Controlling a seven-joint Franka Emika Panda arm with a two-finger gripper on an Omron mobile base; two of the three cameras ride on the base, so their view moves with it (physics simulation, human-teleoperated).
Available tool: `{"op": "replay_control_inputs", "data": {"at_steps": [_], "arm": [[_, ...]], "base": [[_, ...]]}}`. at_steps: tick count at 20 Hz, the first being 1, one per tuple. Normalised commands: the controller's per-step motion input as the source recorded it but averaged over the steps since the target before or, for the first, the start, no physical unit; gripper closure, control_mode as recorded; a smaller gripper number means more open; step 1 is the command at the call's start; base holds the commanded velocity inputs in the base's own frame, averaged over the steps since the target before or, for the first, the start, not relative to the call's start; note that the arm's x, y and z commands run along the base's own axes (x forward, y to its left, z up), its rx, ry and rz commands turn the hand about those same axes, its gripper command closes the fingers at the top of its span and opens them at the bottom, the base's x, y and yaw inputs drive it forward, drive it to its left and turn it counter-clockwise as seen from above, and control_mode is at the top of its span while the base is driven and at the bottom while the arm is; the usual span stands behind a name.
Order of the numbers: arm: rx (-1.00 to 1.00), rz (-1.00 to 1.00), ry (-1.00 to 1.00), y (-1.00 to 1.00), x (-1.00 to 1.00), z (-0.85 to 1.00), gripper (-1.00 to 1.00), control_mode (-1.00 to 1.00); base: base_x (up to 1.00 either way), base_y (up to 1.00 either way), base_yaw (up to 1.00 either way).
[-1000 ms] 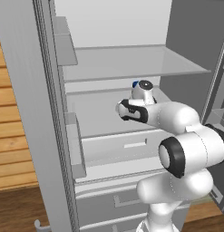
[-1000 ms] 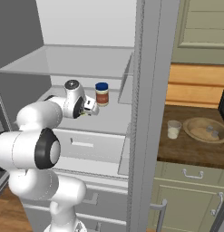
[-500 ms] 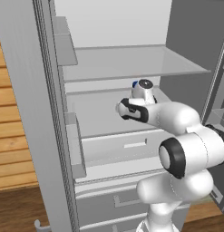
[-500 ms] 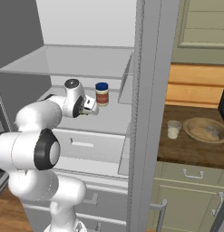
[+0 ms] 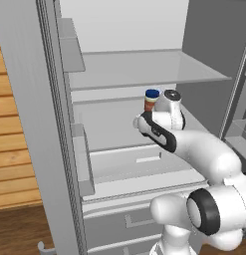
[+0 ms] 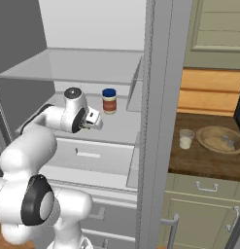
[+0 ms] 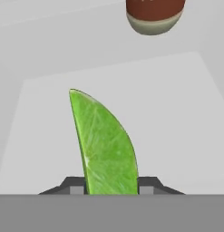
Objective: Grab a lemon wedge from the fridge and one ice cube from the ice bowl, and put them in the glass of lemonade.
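So the arm is reaching deep into the open fridge [image 5: 55, 124], hand down low over the middle shelf, because that's where the lemon wedge [image 7: 104, 145] sat. In the hand view the gripper [image 7: 109, 185] has its two dark tips snug against either side of the wedge, so it looks like it's pinching it, held up off the pale shelf floor. The wedge itself is a bright yellow-green sliver, curved on one side, pointy at the top, with faint pulp streaks. The brown jar with the blue lid [image 6: 109, 101] stands just behind it on the shelf. Out on the wooden counter, the glass of lemonade [image 6: 186, 139] waits right beside the ice bowl [image 6: 221, 140].
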Motion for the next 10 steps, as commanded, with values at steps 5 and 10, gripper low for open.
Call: {"op": "replay_control_inputs", "data": {"at_steps": [5,10], "arm": [[0.07,0.0,0.0,-0.26,-1.0,0.63,1.0,-1.0],[0.02,0.0,0.09,-0.3,-1.0,0.97,1.0,-1.0]], "base": [[0.0,0.0,0.0],[0.0,0.0,0.0]]}}
